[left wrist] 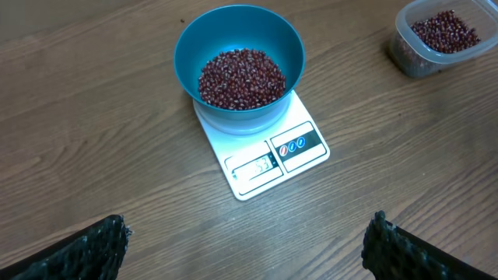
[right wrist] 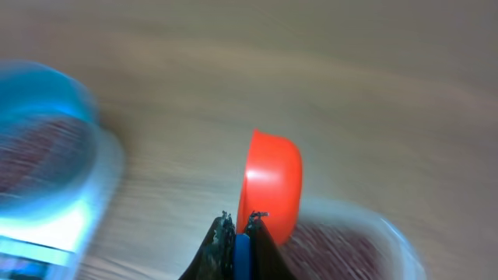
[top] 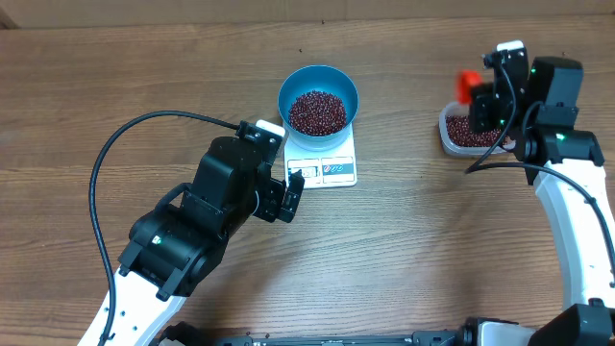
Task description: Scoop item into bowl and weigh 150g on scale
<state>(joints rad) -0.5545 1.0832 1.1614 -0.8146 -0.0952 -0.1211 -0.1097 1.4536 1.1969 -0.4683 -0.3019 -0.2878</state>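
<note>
Counter (top: 432, 240) of brown wood grain carries everything. Over its near left part reaches the left arm (top: 192, 231), black and bulky. The white right arm (top: 577, 221) rises along the right edge.

The left gripper (left wrist: 245, 257) hangs above bare wood just in front of the scale, its jaws spread wide and holding nothing. In the left wrist view its two dark, rough-textured fingers (left wrist: 97, 249) sit in the bottom corners of the picture.

The right gripper (right wrist: 241, 225) is above the tub at the far right. Its jaws are clamped tight on the blue handle (right wrist: 242, 253) of the scoop.

The scale (left wrist: 257, 155), flat and white, lies near the middle of the counter. Its display (left wrist: 255, 166) and blue-marked buttons (left wrist: 293, 145) run along the edge facing the left arm. The digits are too faint to read.

The bowl (left wrist: 187, 47), bright blue and round, stands on the far part of the scale and covers most of the platform.

The tub (left wrist: 405, 54), clear plastic with rounded corners, rests on the counter well to the right of the scale.

The scoop (right wrist: 272, 187), red-orange, is held on its side over the tub's far left rim. The blurred right wrist view does not show whether anything is in it.

The beans (left wrist: 241, 78), small, glossy and dark red-brown, form a mound in the bottom of the bowl, and more of them lie in the tub.
</note>
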